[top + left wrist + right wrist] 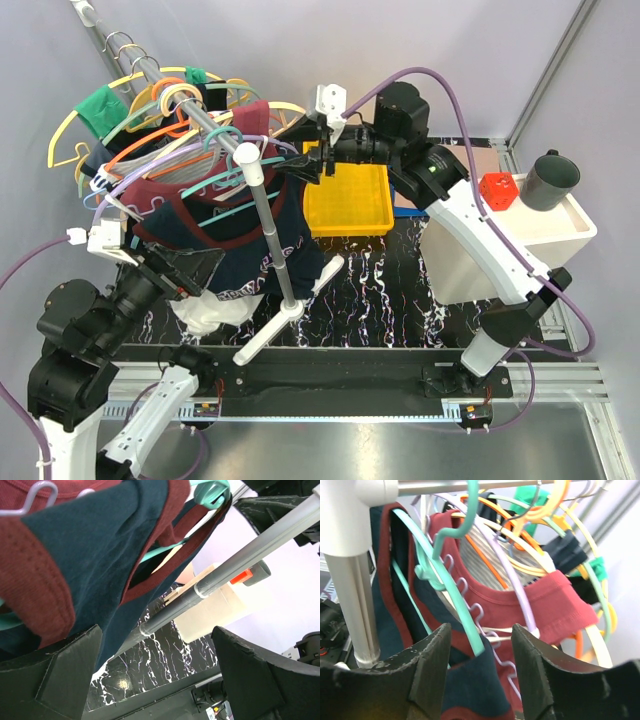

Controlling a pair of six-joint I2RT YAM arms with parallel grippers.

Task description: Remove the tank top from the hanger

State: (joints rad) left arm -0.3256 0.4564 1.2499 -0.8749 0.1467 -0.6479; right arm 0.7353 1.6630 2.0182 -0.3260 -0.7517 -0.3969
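The navy tank top [255, 240] with maroon trim hangs on the teal hanger [228, 182] at the near end of the rack rail. My left gripper [188, 272] is open beside its lower left part. In the left wrist view the tank top [95, 555] hangs just above the left finger [55, 680], with nothing between the jaws of the left gripper [160, 680]. My right gripper [312, 160] is open at the rail's end. In the right wrist view the hanger [451, 592] runs into the tank top strap [475, 685], both between the open jaws of the right gripper [482, 655].
A maroon-and-white shirt [540, 600] on a lavender hanger [512, 580], several yellow and orange hangers and a green garment [105, 112] crowd the rail. The rack's upright pole [270, 225] stands in front. A yellow bin [347, 200], a white box [520, 240] and a dark cup [552, 182] are at the right.
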